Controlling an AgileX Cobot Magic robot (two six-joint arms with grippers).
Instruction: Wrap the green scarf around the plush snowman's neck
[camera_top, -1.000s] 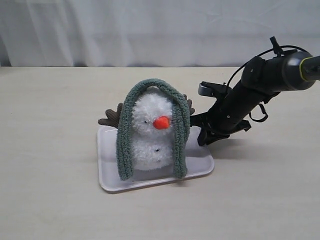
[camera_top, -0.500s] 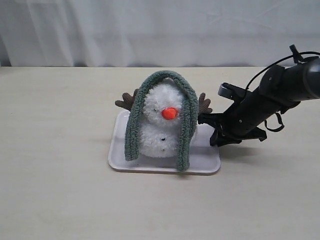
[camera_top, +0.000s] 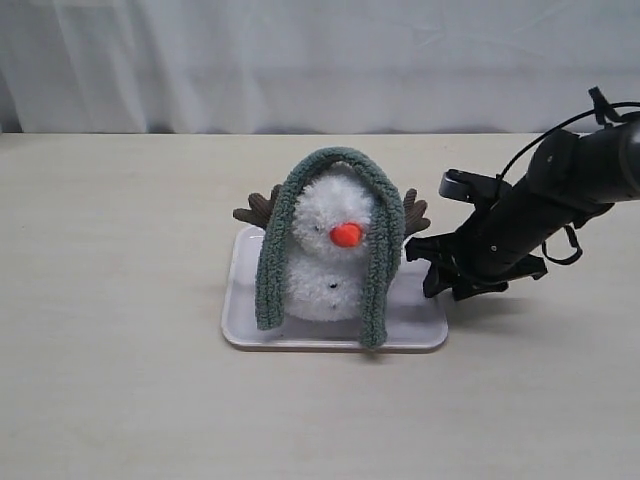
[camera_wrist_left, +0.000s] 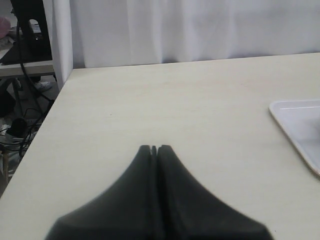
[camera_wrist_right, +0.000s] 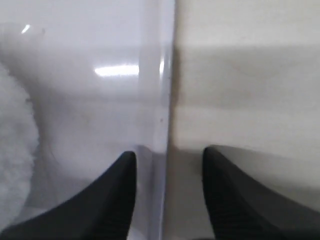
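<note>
light: soft, even | glare: streak on tray (right wrist view) | focus: close-ups blurred

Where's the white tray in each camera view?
Exterior: white tray, centre, under the plush snowman.
Left wrist: one corner only, cut by the frame edge, beyond the shut left tool.
Right wrist: its rim runs between the open right tool tips; snowman fluff beside it.
Shared landmark: the beige table, in all three.

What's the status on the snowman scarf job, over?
Left end effector shut, empty. Right end effector open, astride white tray rim. Green scarf draped over plush snowman head, not round neck. Nothing in the way.
</note>
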